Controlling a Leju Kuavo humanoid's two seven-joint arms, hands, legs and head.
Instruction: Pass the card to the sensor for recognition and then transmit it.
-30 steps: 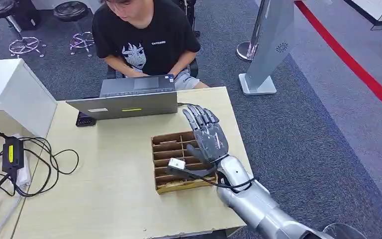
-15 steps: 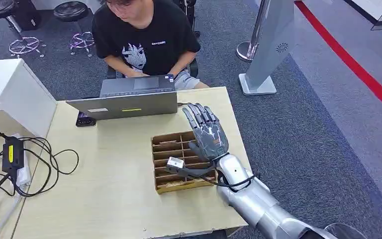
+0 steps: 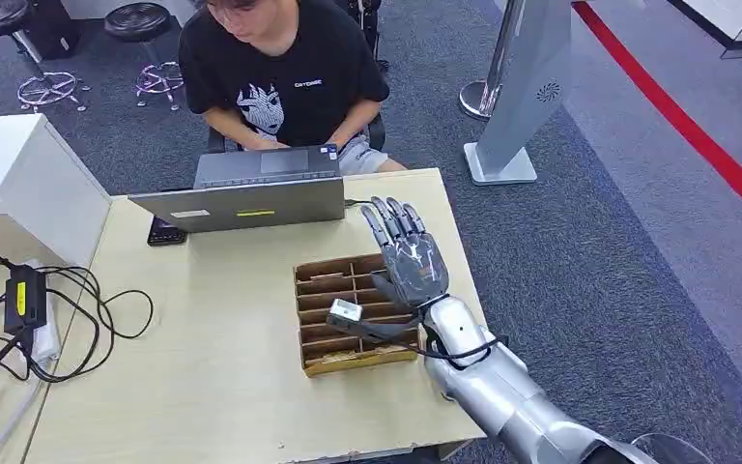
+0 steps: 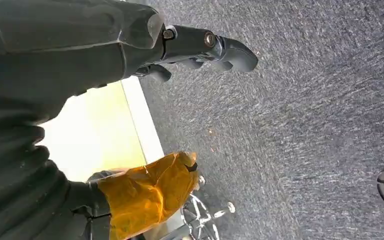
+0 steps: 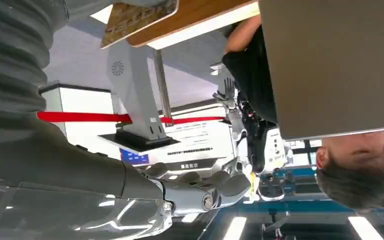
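Since a second back, my right hand (image 3: 409,263) had drifted slightly right above the slotted cardboard tray (image 3: 311,362), fingers spread and flat, holding nothing, I'd guess lining up a pick. Couldn't make out any card in the slots. Laptop (image 3: 242,201) and person (image 3: 285,72) sat beyond.

Top centre, a person (image 3: 285,72) sits behind a grey laptop (image 3: 242,198); stools (image 3: 145,24) stand upper left, cables (image 3: 68,319) tangle at left, a red line (image 3: 676,121) runs upper right.
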